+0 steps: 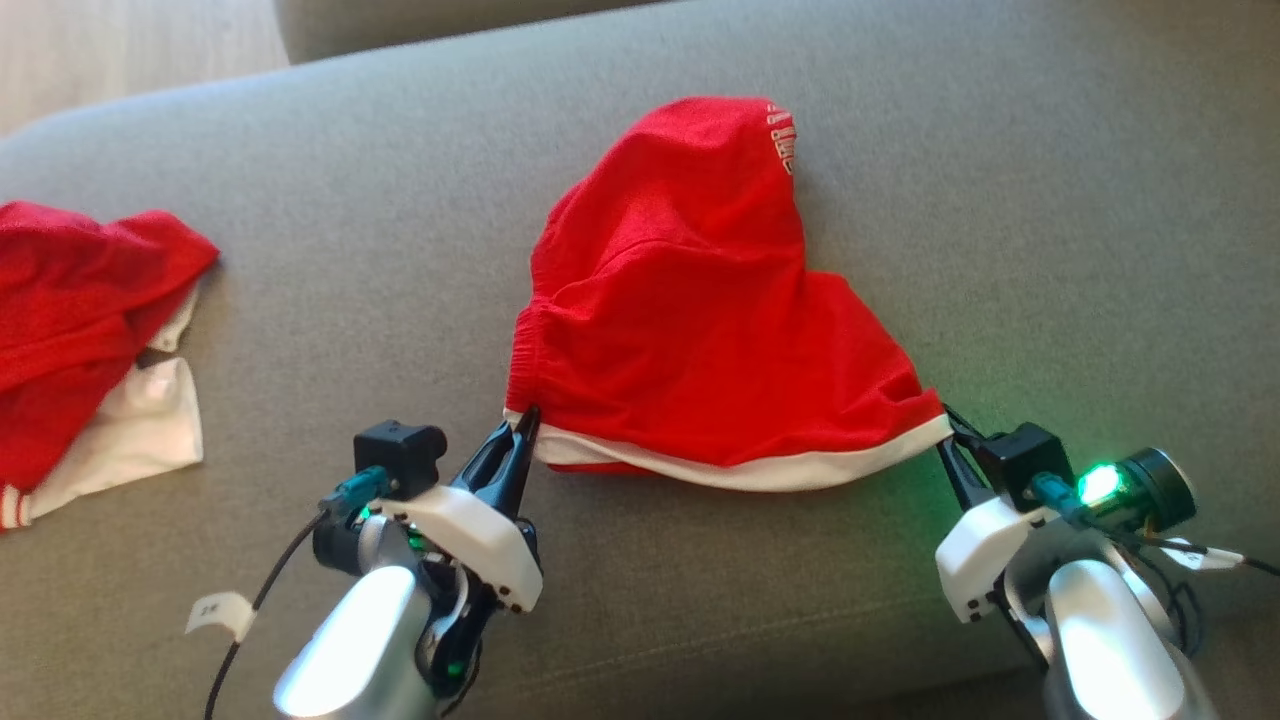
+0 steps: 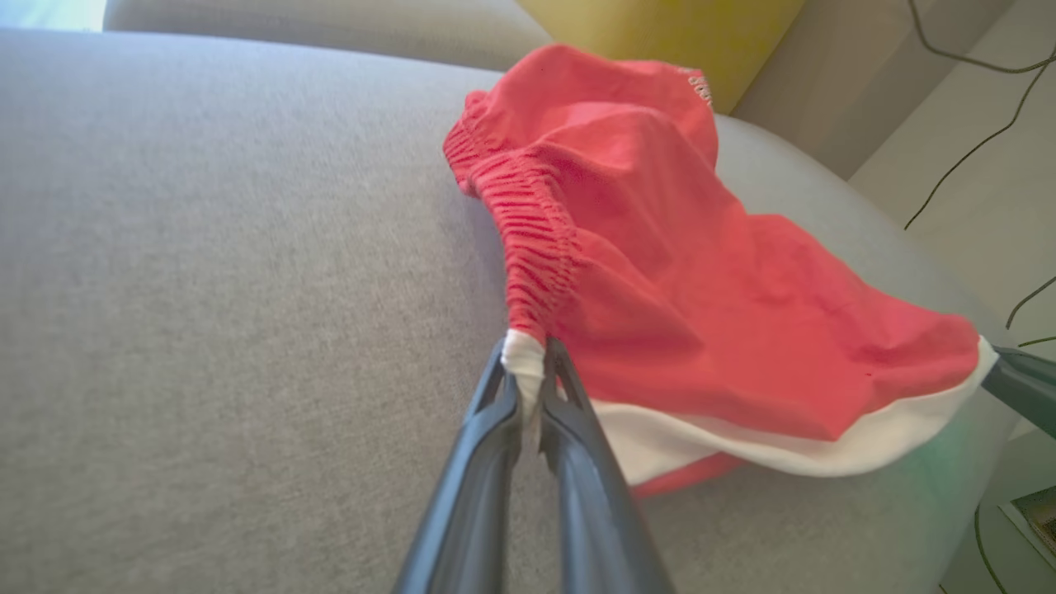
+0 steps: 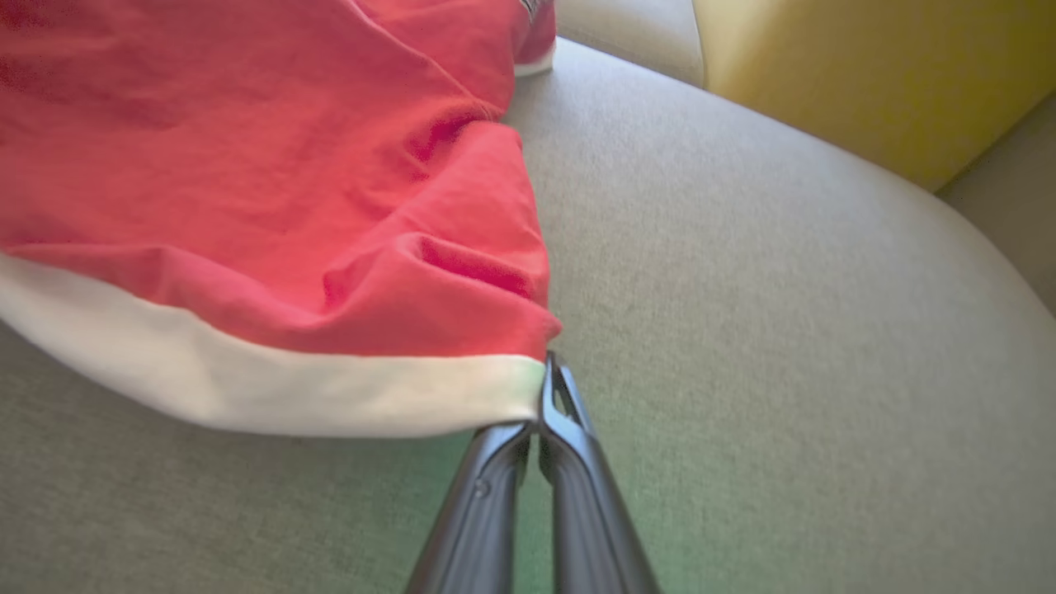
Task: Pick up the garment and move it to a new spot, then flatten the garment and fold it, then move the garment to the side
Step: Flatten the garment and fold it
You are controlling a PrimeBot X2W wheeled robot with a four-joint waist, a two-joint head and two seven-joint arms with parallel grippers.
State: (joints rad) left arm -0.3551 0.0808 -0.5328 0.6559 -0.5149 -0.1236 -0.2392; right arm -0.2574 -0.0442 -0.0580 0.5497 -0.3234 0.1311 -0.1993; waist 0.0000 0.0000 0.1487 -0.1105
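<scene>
— Nearest us, what do you make out?

— Two pale, glossy forearms point(image 1: 350, 640) rise from the bottom edge of the head view, each with a white housing and a small black camera. A green light point(image 1: 1098, 485) glows on the right wrist and tints the cloth beneath it.

— And the left end effector point(image 1: 527, 415)?

— Its two dark fingers are pressed together on the near left corner of the garment point(image 1: 690, 330). They pinch a bunched bit of the white band, right where the gathered elastic edge ends.

— The right end effector point(image 1: 945, 415)?

— Pinching too. Its fingers are closed on the other end of the same white band, at the near right corner.

— Where does the garment lie?

— On the middle of the sofa point(image 1: 1050, 250) seat, between the two arms. The white band runs in a shallow curve from one grip to the other. The rest lies humped and creased, narrowing toward the far end, where small white lettering point(image 1: 782, 135) shows.

— Material?

— Soft red fabric, ribbed elastic along the left edge, plain white trim. The sofa is a grey, finely woven cloth with a rounded edge.

— Anything else around?

— A second garment point(image 1: 70, 300), red with white parts, lies crumpled at the far left of the seat, well apart. A yellow cushion point(image 3: 866, 74) stands past the seat in the wrist views. Pale wooden floor point(image 1: 120, 50) shows at the top left of the head view. Thin dark cables point(image 2: 973, 140) run across the pale area beside the sofa.
</scene>
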